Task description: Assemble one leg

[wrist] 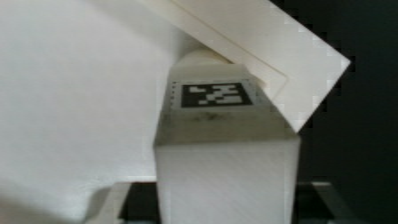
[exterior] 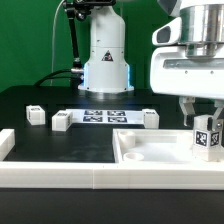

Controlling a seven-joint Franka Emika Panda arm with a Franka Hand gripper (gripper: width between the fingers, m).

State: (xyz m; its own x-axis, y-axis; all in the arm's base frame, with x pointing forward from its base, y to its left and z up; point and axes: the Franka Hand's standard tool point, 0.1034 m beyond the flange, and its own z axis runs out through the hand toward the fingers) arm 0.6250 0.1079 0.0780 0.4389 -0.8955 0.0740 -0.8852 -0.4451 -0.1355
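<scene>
Gripper: the gripper [exterior: 204, 125] hangs at the right edge of the exterior view, below the arm's bulky white wrist housing, its fingers closed on a leg.
Held leg: the leg in the gripper [exterior: 208, 137] is upright, its black-and-white tag facing the camera, low in the right part of the frame over the panel; whether its foot touches the panel cannot be told.
Held leg, wrist view: the same leg [wrist: 222, 140] fills the middle of the frame as a tall white block with the tag near its top end; the white panel surface lies behind it.
Panel: the large white panel with raised rim [exterior: 150, 150] lies in the lower right of the exterior view on the black tabletop [exterior: 60, 150].
Loose legs: three more lie on the tabletop in a loose row across the middle: the far-left leg [exterior: 36, 114], the second leg [exterior: 62, 122] and the leg by the panel [exterior: 150, 119], just behind the panel's back rim.
Marker board: the marker board [exterior: 104, 115] lies flat between the second leg and the leg by the panel, in front of the robot base [exterior: 106, 70].
White rail: a long white rail [exterior: 60, 176] runs along the bottom of the frame.
</scene>
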